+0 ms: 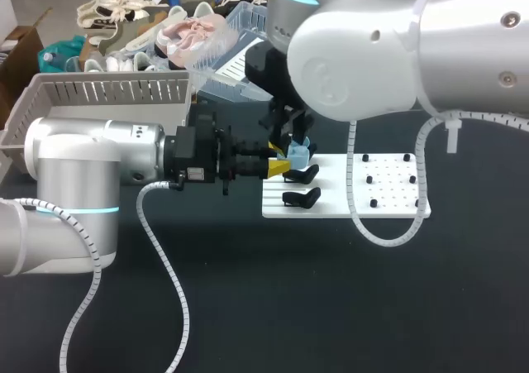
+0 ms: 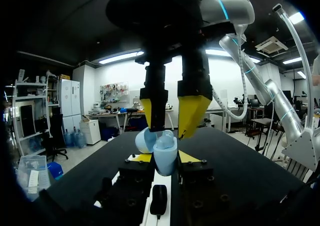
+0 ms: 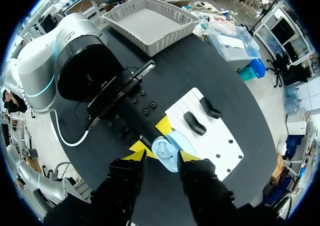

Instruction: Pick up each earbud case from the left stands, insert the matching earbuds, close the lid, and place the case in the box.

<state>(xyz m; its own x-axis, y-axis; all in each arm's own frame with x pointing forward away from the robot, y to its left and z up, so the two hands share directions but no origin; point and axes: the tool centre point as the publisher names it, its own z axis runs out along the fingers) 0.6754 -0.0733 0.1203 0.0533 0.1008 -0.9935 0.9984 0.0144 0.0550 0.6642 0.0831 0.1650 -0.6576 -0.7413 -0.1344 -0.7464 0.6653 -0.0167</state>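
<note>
My left arm (image 1: 91,154) comes in from the left side and lies flat and low, pointing toward the middle. Its wrist is straight. The left gripper (image 1: 278,168) pinches a small blue case (image 2: 164,153) between its two yellow tips, one on each side. My right arm (image 1: 397,42) comes in from the right, big and bent, and its wrist points down. The right gripper (image 1: 293,137) hangs just over the left one, with its yellow fingertips (image 2: 192,110) spread apart and pointing down.

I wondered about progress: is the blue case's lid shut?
No, the case in the left end effector has its lid tipped open.
</note>
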